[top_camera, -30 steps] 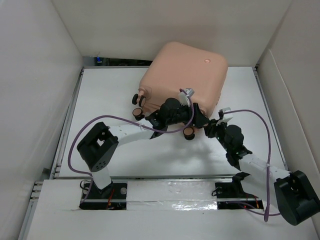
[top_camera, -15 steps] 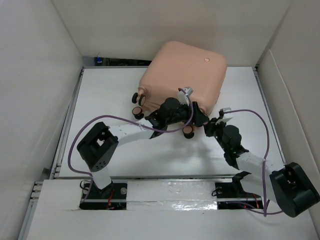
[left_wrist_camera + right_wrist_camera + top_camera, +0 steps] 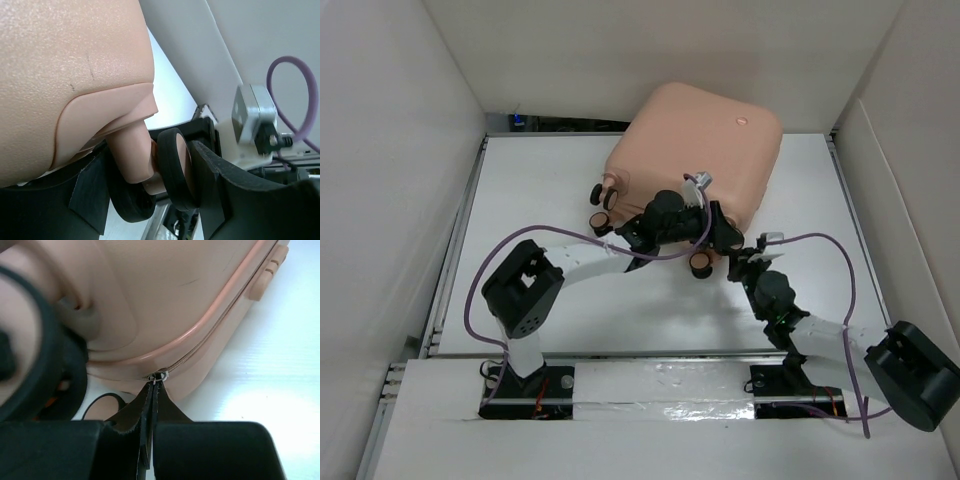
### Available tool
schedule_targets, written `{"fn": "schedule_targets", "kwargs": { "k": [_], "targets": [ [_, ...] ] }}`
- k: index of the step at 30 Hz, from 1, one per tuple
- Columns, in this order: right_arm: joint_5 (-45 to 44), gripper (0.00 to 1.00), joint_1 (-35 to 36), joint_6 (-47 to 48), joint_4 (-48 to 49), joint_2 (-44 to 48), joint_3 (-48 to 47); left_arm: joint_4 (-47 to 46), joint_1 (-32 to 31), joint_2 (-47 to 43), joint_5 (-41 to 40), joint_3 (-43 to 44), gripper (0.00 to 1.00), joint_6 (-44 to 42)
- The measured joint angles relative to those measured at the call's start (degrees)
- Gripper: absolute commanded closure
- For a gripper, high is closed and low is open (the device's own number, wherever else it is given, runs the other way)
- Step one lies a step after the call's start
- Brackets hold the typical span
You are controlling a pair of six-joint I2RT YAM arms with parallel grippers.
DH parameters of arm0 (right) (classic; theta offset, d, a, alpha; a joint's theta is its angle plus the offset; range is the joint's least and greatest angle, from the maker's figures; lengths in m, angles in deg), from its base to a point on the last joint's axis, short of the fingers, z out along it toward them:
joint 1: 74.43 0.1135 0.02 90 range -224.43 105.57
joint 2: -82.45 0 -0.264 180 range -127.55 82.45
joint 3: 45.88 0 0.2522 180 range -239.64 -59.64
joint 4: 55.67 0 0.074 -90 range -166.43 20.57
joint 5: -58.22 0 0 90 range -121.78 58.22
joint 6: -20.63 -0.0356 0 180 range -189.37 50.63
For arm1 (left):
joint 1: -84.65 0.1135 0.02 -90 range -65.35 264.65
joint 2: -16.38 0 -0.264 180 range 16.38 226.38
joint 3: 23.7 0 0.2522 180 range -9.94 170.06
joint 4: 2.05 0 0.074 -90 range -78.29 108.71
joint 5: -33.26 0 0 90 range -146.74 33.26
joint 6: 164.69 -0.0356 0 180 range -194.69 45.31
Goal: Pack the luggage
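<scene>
The luggage (image 3: 695,150), a peach-pink hard-shell suitcase, lies shut at the back middle of the white table (image 3: 540,200). My left gripper (image 3: 705,243) is at its near corner. In the left wrist view the left gripper (image 3: 155,175) is shut on a black-and-pink caster wheel (image 3: 177,167), one finger on each side of the caster. My right gripper (image 3: 745,262) sits just right of it. In the right wrist view the right gripper (image 3: 150,427) is shut on the dark zipper pull (image 3: 152,402), which hangs from the slider (image 3: 159,375) on the zipper seam (image 3: 210,337).
White walls (image 3: 400,150) enclose the table on three sides. Two more wheels (image 3: 598,208) stick out at the luggage's left corner. Purple cables (image 3: 840,240) loop from both arms. A peach handle block (image 3: 265,272) sits on the luggage's side.
My right gripper has shut on the zipper pull. The luggage has turned slightly to the right. The left gripper keeps its hold on the wheel.
</scene>
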Motion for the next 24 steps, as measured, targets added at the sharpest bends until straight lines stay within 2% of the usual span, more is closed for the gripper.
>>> {"fn": "schedule_targets", "kwargs": {
  "k": [5,9,13,19,20,21,24],
  "targets": [
    [-8.7,1.0,8.31,1.73,1.88,0.11,0.9,1.97,0.0,2.54,2.47,3.85,1.0,0.94],
    [-12.92,1.0,11.54,3.28,4.61,-1.99,1.05,2.67,0.0,4.68,4.9,6.75,1.0,1.55],
    [-14.36,1.0,13.0,4.92,10.95,-9.77,-0.7,2.69,0.07,6.49,6.43,8.76,1.0,1.95],
    [-20.57,1.0,15.13,5.27,22.97,-25.4,-5.42,2.32,0.63,7.17,3.85,8.92,0.98,4.57],
    [-21.68,1.0,15.17,5.18,25.46,-28.46,-6.62,1.9,0.74,7.37,3.32,8.87,0.89,5.42],
    [-22.84,1.0,15.17,4.48,28.06,-31.15,-7.82,0.87,0.92,7.54,2.8,8.48,0.61,6.43],
    [-23.52,1.0,15.28,2.64,32.39,-35.3,-10.16,-1.46,1.68,7.65,2.54,7.32,0.27,7.91]
  ]
}}
